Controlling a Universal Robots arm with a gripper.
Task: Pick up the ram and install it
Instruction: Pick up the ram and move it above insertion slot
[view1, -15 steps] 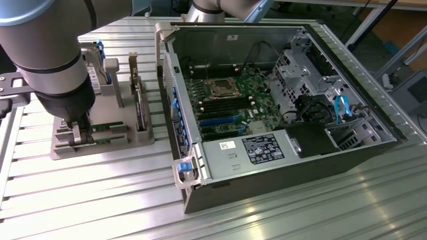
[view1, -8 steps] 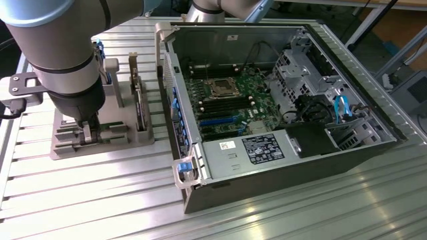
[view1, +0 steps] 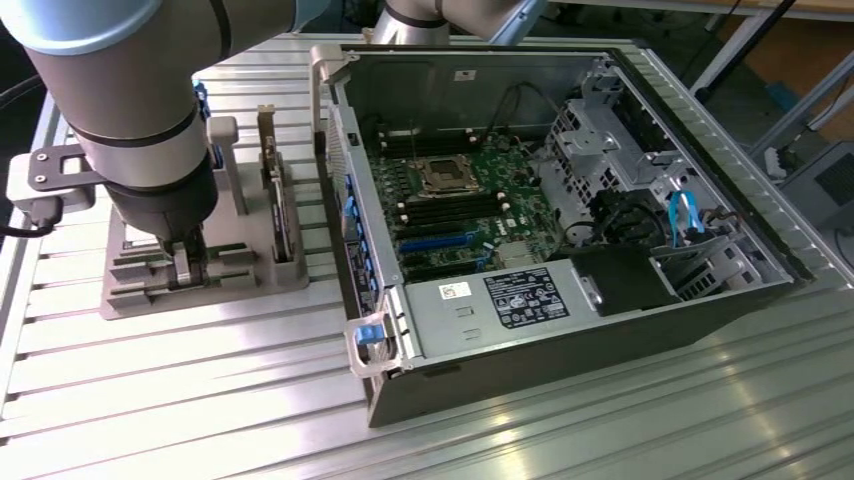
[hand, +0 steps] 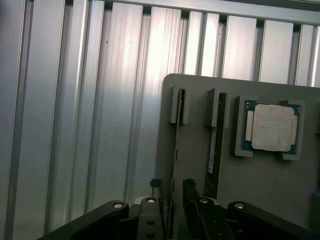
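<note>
A ribbed metal bench (hand: 60, 125) carries one grey holder (hand: 260, 185). In it one ram (hand: 176, 150) stands on edge in a slot, between the slightly parted fingers of the tool (hand: 172, 207), which grips nothing and hides the ram's near end. Just beside it stand a second board (hand: 212, 150) and one processor chip (hand: 272, 125). One open computer case (view1: 574, 350) sits nearby.

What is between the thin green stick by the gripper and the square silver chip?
In the wrist view, another thin board stands edge-on in the grey holder, between the green stick and the silver chip.
</note>
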